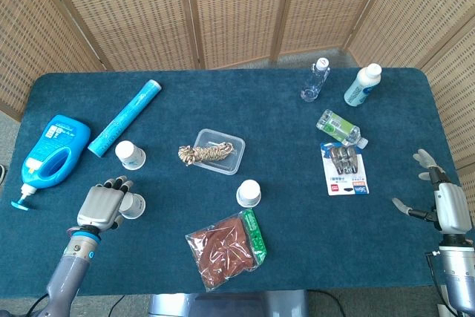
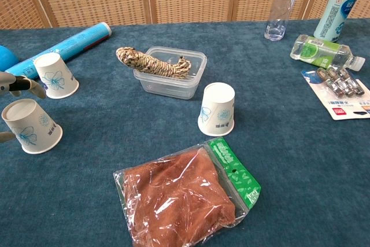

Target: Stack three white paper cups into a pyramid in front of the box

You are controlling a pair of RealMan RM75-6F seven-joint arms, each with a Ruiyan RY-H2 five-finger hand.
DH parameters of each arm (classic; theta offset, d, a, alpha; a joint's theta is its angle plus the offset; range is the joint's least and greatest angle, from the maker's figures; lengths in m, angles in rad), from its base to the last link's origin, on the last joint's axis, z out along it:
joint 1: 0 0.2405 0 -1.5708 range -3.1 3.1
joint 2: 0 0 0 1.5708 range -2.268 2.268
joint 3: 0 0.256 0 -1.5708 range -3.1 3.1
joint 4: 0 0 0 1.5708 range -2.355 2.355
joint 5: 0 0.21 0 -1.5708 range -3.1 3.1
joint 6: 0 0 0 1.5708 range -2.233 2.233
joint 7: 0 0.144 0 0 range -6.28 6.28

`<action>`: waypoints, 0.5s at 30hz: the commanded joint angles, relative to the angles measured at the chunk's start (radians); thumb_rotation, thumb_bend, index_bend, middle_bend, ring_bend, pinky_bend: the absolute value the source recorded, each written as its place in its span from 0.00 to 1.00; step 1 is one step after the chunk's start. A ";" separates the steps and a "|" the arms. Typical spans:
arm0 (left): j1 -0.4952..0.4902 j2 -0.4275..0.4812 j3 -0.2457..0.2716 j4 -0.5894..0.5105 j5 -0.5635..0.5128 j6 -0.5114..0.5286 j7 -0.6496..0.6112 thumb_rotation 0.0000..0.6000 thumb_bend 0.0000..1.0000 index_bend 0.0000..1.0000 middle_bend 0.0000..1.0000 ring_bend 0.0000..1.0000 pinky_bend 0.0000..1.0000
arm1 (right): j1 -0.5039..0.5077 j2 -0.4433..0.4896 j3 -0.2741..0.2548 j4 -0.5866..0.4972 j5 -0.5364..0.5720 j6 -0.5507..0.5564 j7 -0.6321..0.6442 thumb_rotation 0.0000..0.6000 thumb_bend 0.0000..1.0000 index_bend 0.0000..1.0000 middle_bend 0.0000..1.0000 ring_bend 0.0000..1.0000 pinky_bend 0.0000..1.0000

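Note:
Three white paper cups stand upside down on the blue table: one [image 1: 130, 154] [image 2: 55, 75] at the left, one [image 1: 134, 206] [image 2: 31, 126] nearer the front left, one [image 1: 249, 193] [image 2: 217, 109] in front of the clear plastic box [image 1: 219, 151] [image 2: 170, 72]. My left hand [image 1: 105, 204] [image 2: 16, 85] is right beside the front-left cup, fingers apart around its left side; contact is unclear. My right hand [image 1: 439, 202] hovers open at the table's right edge, away from the cups.
A rope bundle [image 1: 194, 154] lies in and over the box. A bagged brown cloth [image 1: 226, 248] lies in front. A blue tube [image 1: 125, 116] and detergent bottle [image 1: 50, 150] sit left; bottles [image 1: 315, 79] [image 1: 362, 84] [image 1: 341, 128] and a pack of correction tapes sit right.

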 commanded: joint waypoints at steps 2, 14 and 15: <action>-0.003 -0.013 0.008 0.014 0.010 0.014 0.000 1.00 0.35 0.24 0.24 0.29 0.49 | -0.001 -0.001 0.002 0.001 0.000 -0.004 0.007 1.00 0.00 0.06 0.21 0.21 0.35; 0.005 -0.045 0.016 0.041 0.061 0.057 -0.034 1.00 0.38 0.31 0.37 0.41 0.60 | -0.003 -0.008 0.006 0.012 0.001 -0.015 0.017 1.00 0.00 0.07 0.21 0.21 0.35; 0.006 -0.041 0.015 0.033 0.063 0.055 -0.043 1.00 0.38 0.31 0.37 0.41 0.60 | -0.002 -0.009 0.006 0.012 0.000 -0.016 0.017 1.00 0.00 0.07 0.21 0.21 0.35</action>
